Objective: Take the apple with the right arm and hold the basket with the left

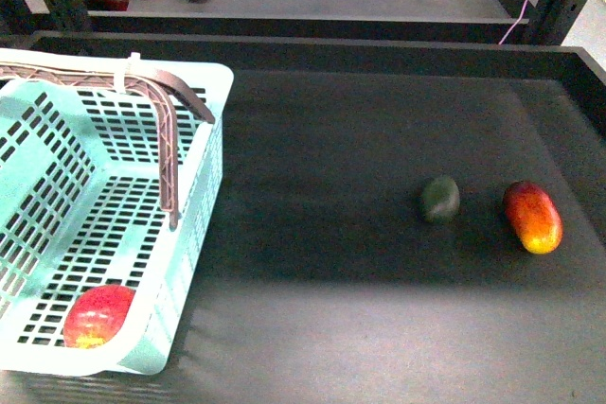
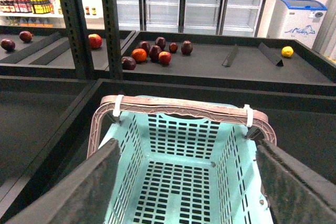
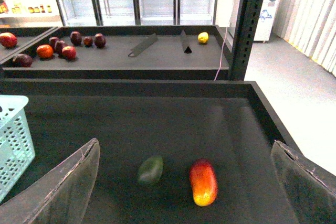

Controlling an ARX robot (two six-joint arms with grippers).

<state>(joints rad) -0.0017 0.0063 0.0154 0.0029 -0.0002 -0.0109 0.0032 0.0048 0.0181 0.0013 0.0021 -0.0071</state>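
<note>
Since the apple (image 1: 98, 315) sits in the basket (image 1: 194, 234), both wide-open, empty grippers can just stay clear.

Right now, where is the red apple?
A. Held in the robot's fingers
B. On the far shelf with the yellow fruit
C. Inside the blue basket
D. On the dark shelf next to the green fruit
C: in the front view the apple lies on the slotted floor of the basket, in its near corner, while the green fruit sits out on the dark shelf.
</note>
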